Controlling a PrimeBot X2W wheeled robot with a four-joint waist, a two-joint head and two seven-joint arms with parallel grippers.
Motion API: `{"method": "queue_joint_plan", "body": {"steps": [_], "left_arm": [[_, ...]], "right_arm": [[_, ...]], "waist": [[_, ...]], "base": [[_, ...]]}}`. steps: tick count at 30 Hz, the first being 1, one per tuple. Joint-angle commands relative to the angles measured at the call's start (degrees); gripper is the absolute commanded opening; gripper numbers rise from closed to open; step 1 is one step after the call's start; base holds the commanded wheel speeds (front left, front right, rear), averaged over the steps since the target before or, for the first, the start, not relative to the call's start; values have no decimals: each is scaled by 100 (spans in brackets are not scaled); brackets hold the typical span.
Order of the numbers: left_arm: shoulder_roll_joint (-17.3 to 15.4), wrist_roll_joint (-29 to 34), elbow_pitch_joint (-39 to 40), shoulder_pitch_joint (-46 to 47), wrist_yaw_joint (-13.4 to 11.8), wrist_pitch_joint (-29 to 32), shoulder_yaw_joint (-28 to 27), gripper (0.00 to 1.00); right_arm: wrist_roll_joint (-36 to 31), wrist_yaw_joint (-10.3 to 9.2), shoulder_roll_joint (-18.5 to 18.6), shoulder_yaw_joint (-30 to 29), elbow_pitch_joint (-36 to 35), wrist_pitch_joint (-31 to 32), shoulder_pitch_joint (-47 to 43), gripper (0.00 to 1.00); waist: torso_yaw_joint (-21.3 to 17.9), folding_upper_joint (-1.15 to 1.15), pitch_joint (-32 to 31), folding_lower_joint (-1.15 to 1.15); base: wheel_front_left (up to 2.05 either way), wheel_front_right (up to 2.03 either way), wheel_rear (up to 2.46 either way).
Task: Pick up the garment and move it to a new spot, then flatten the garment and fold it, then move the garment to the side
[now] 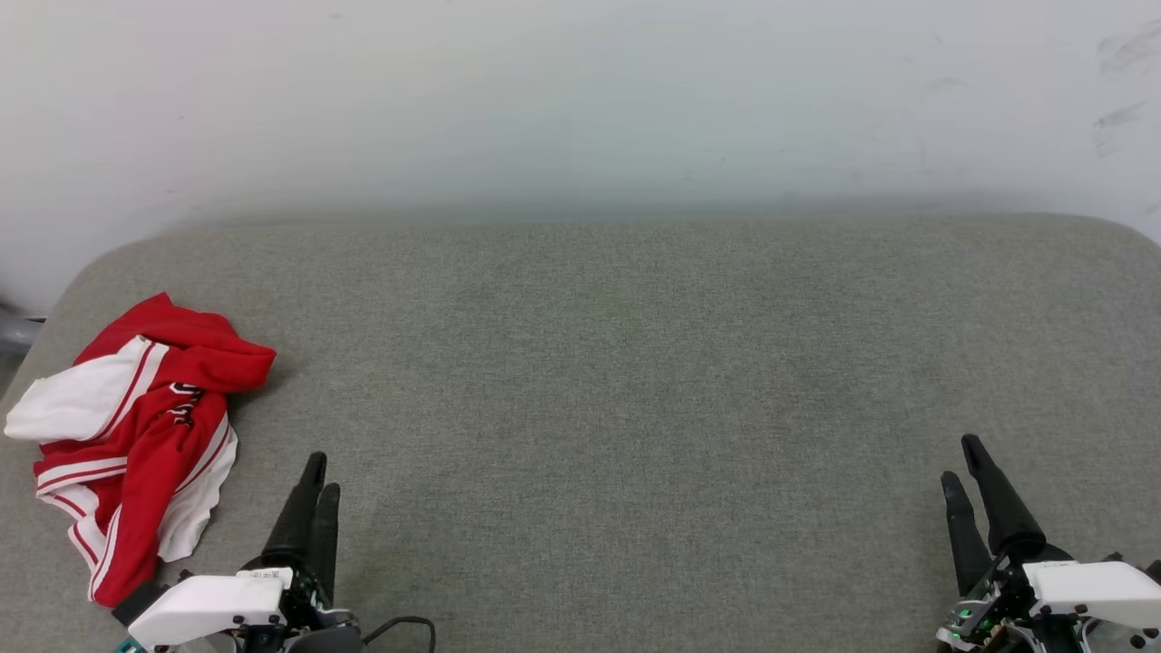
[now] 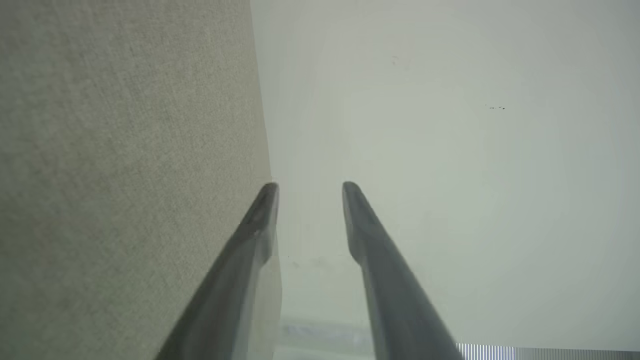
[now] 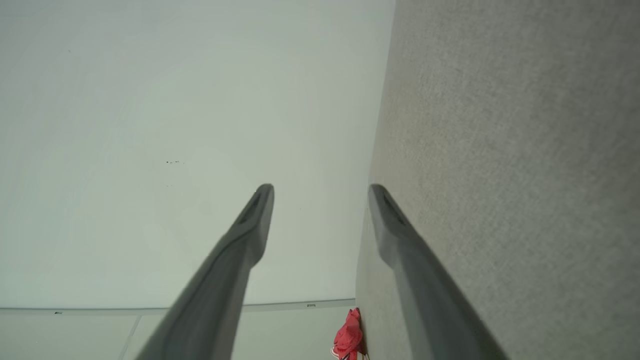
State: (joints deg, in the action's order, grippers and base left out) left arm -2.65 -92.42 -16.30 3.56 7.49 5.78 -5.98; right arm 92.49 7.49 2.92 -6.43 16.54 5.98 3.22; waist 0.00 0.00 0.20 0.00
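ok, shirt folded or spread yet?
Neither: the garment lies crumpled in a heap on the gray surface, lettering mostly hidden in folds.

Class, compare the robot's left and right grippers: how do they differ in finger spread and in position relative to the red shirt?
The left gripper holds its fingers closer together; the right gripper spreads them wider. The left gripper sits beside the garment; the right gripper lies far across the grey surface. Both are open, empty, pointing toward the wall.

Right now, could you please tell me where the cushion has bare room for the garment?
The grey cushion is bare from the garment across to the right end effector, back to the wall. Crowded only at left, garment beside left end effector.
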Motion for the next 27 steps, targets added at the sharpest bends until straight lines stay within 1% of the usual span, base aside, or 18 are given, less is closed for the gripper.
{"method": "queue_joint_plan", "body": {"steps": [1,6,10,14,20,27], "left_arm": [[-11,45,180,92,0,-78,24,100],[-12,249,247,69,0,-193,7,100],[-13,581,308,77,-1,-303,-74,100],[-14,1011,429,104,-73,-406,-123,100],[-15,1782,717,104,-301,-554,-87,100],[-17,2659,992,41,-594,-716,82,100]], "right_arm": [[-95,1,2,17,-126,-79,88,100],[-319,1,2,5,-165,-195,67,100],[-666,1,2,-60,-258,-306,58,100],[-1135,1,1,-93,-412,-411,47,100],[-1875,1,1,-81,-694,-559,9,100],[-2791,1,1,-20,-1003,-722,-40,100]], "waist": [[0,0,3,0],[-1,0,9,0],[-1,0,19,0],[0,0,24,0],[1,0,28,0],[4,0,30,0]], "base": [[0,0,0],[0,0,0],[0,0,0],[0,0,0],[0,0,0],[0,0,0]]}}
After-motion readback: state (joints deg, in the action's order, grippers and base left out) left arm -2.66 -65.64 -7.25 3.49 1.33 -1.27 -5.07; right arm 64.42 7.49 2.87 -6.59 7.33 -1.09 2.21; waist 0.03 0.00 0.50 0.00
